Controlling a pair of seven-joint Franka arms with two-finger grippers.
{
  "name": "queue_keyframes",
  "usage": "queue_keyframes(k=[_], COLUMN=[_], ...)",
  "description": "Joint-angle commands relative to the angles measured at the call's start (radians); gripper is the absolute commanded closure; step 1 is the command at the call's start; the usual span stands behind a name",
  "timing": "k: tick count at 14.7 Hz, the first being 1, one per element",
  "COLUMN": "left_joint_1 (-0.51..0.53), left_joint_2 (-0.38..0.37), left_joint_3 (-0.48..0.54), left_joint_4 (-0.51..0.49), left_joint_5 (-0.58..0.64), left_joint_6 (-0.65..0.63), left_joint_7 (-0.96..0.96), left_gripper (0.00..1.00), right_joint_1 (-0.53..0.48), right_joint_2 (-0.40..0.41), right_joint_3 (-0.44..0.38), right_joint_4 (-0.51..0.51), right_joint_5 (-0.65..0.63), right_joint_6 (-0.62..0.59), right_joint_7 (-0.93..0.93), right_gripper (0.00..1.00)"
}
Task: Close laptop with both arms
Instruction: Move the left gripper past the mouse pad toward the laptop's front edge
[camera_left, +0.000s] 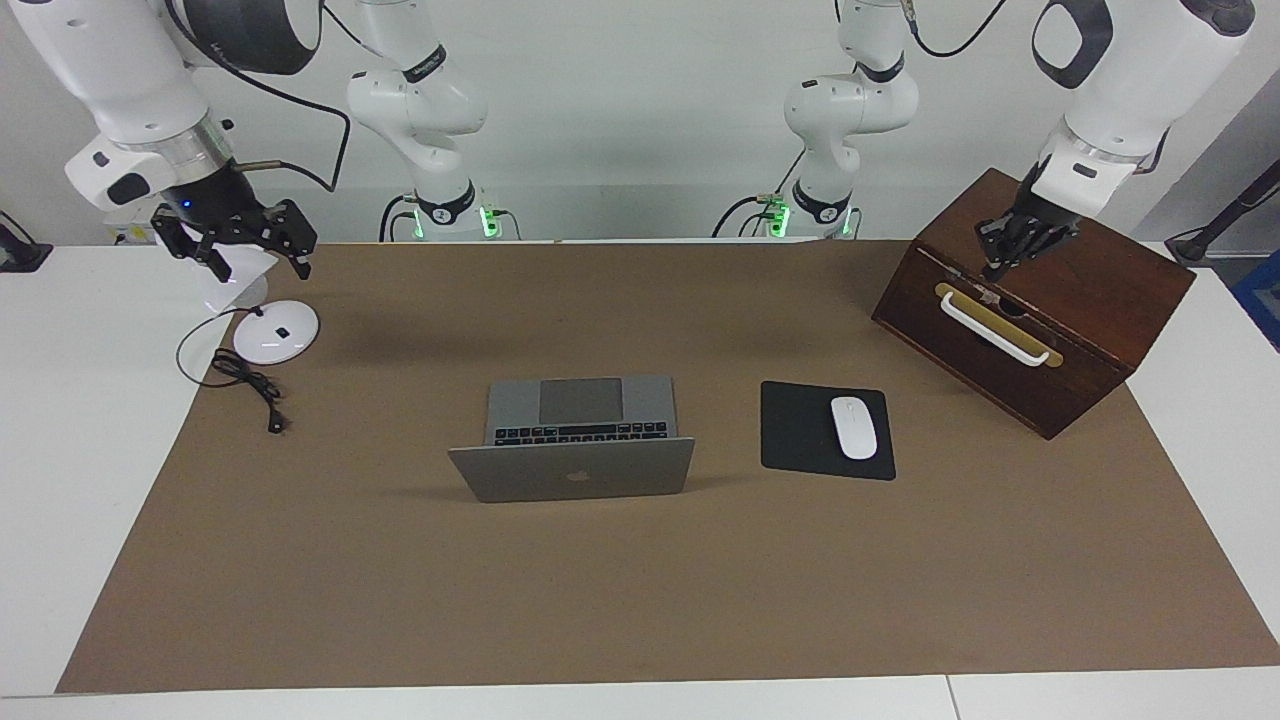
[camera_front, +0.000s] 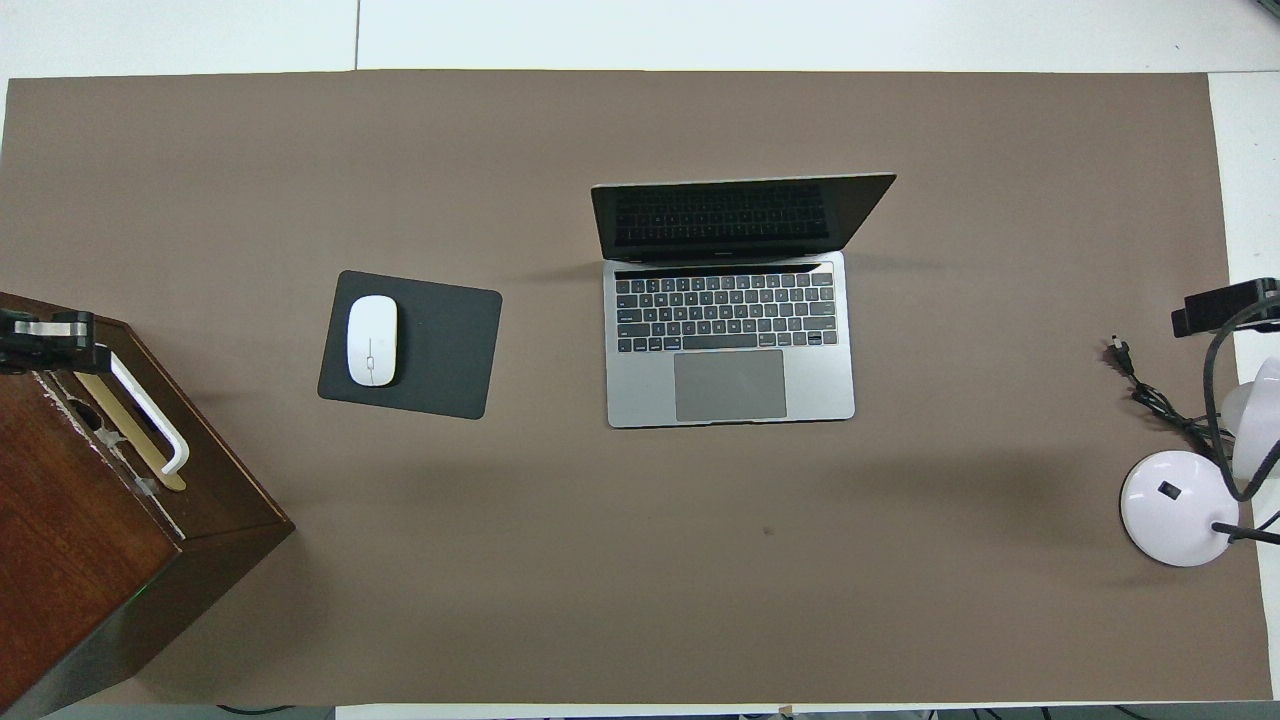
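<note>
Laptop open w/ apple logo on lid; left end effector pinched shut, empty, over wooden box; right end effector wide open, empty, over lamp.

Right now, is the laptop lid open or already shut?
Open. The laptop lid stands raised, dark screen and keyboard both exposed, and neither gripper is near it.

silver-grey laptop, black mouse pad
</note>
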Motion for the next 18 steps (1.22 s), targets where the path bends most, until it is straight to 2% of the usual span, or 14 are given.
queue_keyframes(k=[1, 7, 11, 15, 18], left_joint_1=[-0.037, -0.074, -0.159, -0.236, -0.280], left_joint_2=[-0.078, -0.138, -0.215, -0.246, -0.246], left_joint_3=[0.001, 0.001, 0.001, 0.001, 0.001], left_joint_4=[-0.130, -0.280, -0.444, -0.542, -0.596], left_joint_5=[-0.014, -0.041, -0.043, -0.046, -0.050], left_joint_6=[0.109, 0.278, 0.450, 0.579, 0.681], left_joint_7=[-0.014, -0.008, -0.013, -0.023, -0.023], left_gripper=[1.00, 1.00, 1.00, 1.00, 1.00], right_joint_1=[-0.018, -0.018, -0.014, -0.018, -0.018], right_joint_2=[-0.024, -0.022, -0.024, -0.019, -0.016], right_joint_3=[0.008, 0.008, 0.009, 0.009, 0.008], right_joint_4=[-0.032, -0.026, -0.030, -0.026, -0.021], right_joint_5=[0.019, 0.019, 0.023, 0.023, 0.008], right_joint_6=[0.026, 0.053, 0.049, 0.065, 0.074], right_joint_7=[-0.016, -0.015, 0.016, 0.016, 0.008], right_gripper=[0.00, 0.00, 0.00, 0.01, 0.42])
